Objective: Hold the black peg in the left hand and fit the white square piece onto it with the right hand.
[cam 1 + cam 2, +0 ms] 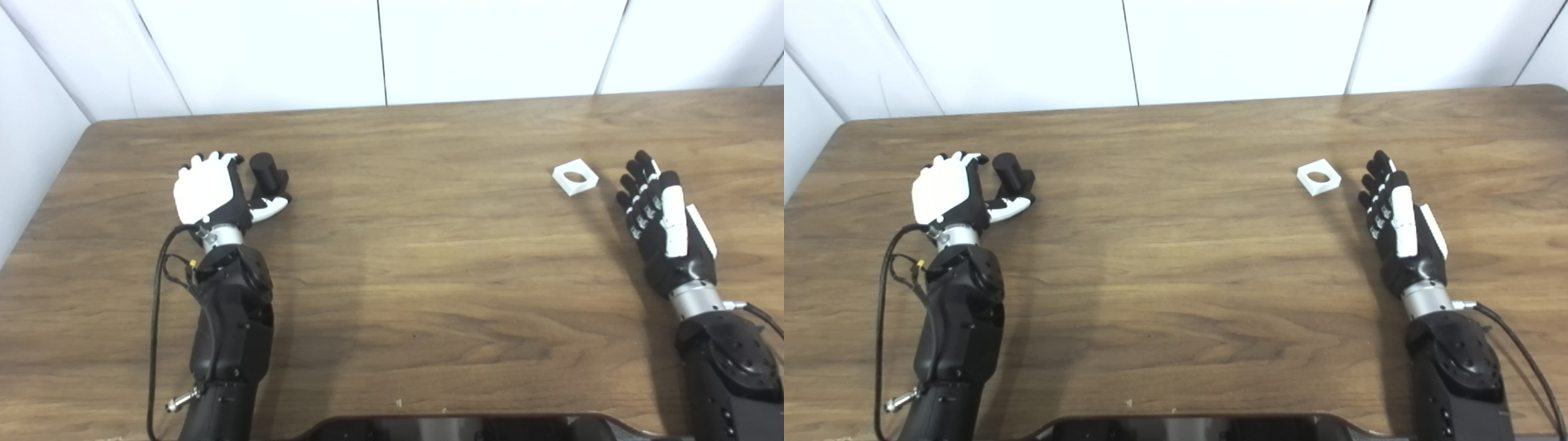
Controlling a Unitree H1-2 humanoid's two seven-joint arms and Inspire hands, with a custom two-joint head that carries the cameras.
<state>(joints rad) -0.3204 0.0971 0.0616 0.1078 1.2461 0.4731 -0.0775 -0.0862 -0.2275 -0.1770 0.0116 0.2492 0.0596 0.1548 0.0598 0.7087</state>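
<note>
On the left side of the brown wood-grain table (429, 263), the left hand (208, 190) is lying palm down with its fingers open beside the short black cylindrical peg (264, 171). The peg is standing upright on the tabletop, just beside the thumb, and the fingers are not clamping it. Far across the table, the right hand (661, 214) is resting with its fingers spread and straight, holding nothing. The flat white square piece with a round hole (575, 176) is lying on the wood just beside those fingertips, near but apart from them.

The step in hand appears to be securing the peg, with the pickup of the white piece coming after. To do this well, the left hand should be closing firmly low on the peg, leaving its top end exposed for the hole. The right hand should be pinching the square piece by two opposite edges, keeping the hole unobstructed. Because the piece is thin and lying flat, a shallow approach risks pushing it along the table instead of lifting it.
</note>
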